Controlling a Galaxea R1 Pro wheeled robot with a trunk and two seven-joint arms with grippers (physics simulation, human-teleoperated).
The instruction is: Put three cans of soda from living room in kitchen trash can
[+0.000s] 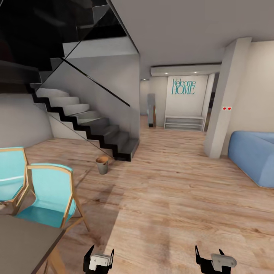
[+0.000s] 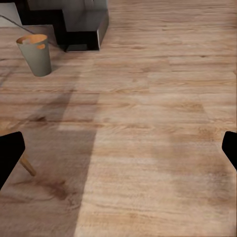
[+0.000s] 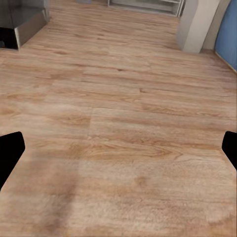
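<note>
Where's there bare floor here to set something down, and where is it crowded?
The widest free patch is the wood floor between the staircase and the blue sofa. Open planks also lie ahead of both grippers. It is crowded at the left, where turquoise chairs press against the dark table, with the small bin beside the bottom step.

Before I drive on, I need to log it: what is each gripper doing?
Left gripper: open, empty.
Right gripper: open, empty.
</note>
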